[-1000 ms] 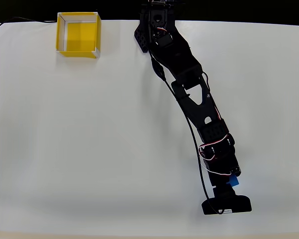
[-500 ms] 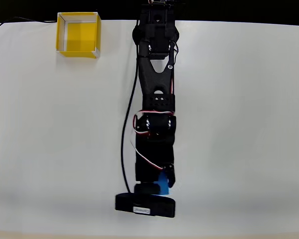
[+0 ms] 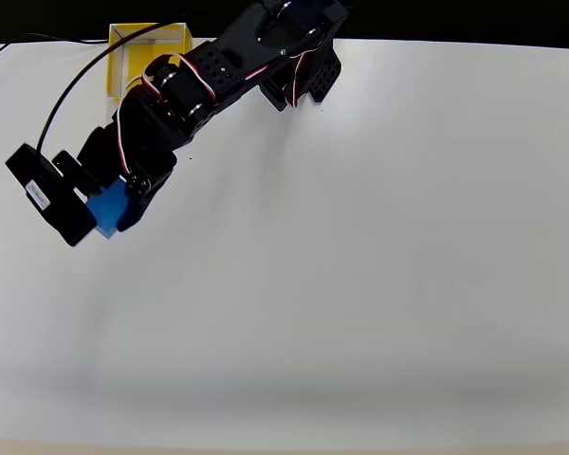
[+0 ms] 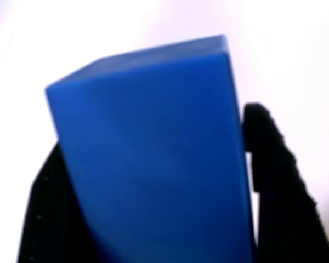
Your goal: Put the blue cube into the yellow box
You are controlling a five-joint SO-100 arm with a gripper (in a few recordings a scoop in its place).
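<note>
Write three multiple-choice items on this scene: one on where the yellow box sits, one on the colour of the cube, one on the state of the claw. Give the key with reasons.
1. In the overhead view, where is the yellow box?
A. at the top left of the table, partly behind the arm
B. at the bottom right
C. in the centre

2. What colour is the cube?
A. red
B. blue
C. green

3. What state is the claw in?
A. open and empty
B. shut on the yellow box
C. shut on the blue cube

Key: 1 A, its yellow walls show at the table's top-left edge; 2 B, its faces are bright blue in both views; 3 C, the wrist view shows black fingers pressed against both sides of the cube.
</note>
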